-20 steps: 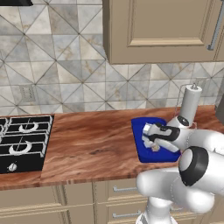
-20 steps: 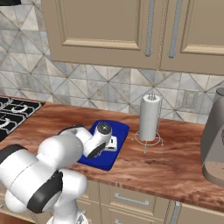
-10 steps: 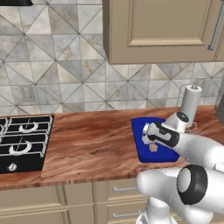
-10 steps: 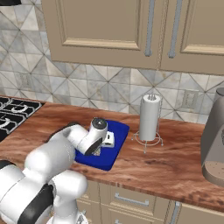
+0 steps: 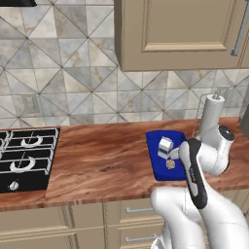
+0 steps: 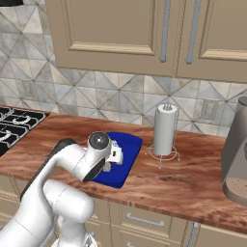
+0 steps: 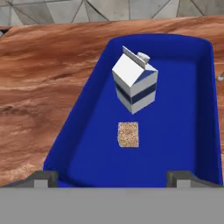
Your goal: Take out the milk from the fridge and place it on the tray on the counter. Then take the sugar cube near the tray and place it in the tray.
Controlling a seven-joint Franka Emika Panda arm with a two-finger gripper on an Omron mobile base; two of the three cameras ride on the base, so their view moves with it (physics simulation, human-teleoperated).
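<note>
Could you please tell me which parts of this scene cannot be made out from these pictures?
- Left base view: the arm covers the near right part of the tray; the sugar cube is too small to show detail.
- Right base view: the arm hides part of the milk.
- Hand view: the gripper is cut off by the bottom edge, showing just its fingertips.
- Right base view: the grey appliance is cut by the right edge.

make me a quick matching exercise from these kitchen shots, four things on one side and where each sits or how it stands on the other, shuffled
Things:
1. milk
2. sugar cube
3. paper-towel roll
4. gripper

Places or states:
A. lying flat on the tray floor
B. open, holding nothing
C. upright in the tray
D. on the counter beside the tray

Pairs: 1-C, 2-A, 3-D, 4-B
</note>
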